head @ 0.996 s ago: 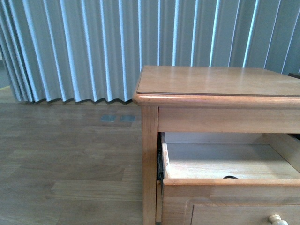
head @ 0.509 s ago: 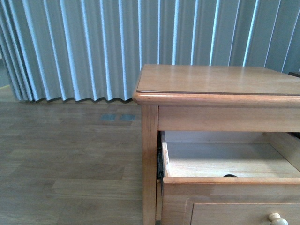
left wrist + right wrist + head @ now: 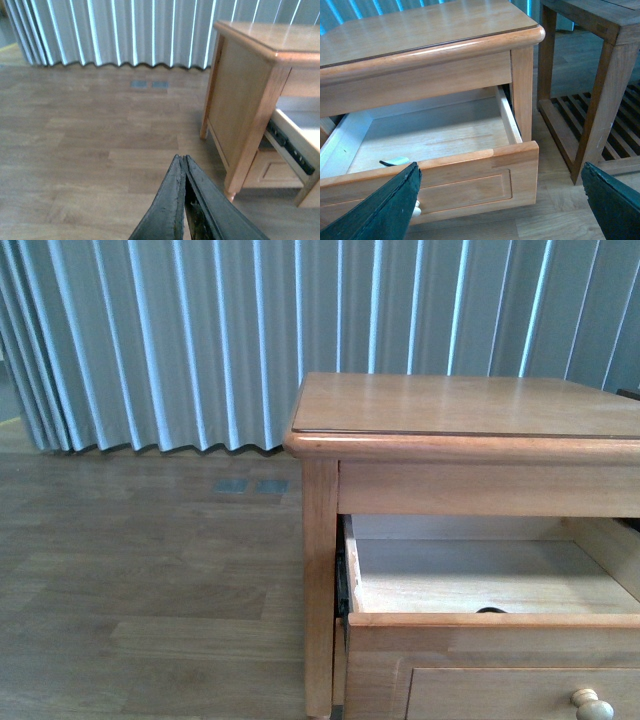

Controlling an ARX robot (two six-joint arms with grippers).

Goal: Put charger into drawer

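Note:
The drawer [image 3: 480, 585] of the wooden nightstand [image 3: 460, 410] stands pulled open, with a recessed panel front and a round pale knob [image 3: 592, 705]. In the right wrist view the charger [image 3: 395, 161] lies inside the drawer [image 3: 465, 182], just behind the front board; only a small white piece and a black bit of it show. In the front view only a dark sliver of the charger [image 3: 490, 611] shows over the drawer rim. My right gripper [image 3: 500, 169] is open and empty in front of the drawer panel. My left gripper [image 3: 182, 161] is shut and empty over the floor, left of the nightstand [image 3: 245, 95].
A dark wooden side table with a slatted lower shelf [image 3: 605, 75] stands close beside the nightstand. Pale vertical blinds [image 3: 150, 340] hang behind. Wood floor [image 3: 90, 150] spreads to the left of the nightstand.
The nightstand and drawer sit slightly higher in the front view than before. Nothing else has visibly changed.

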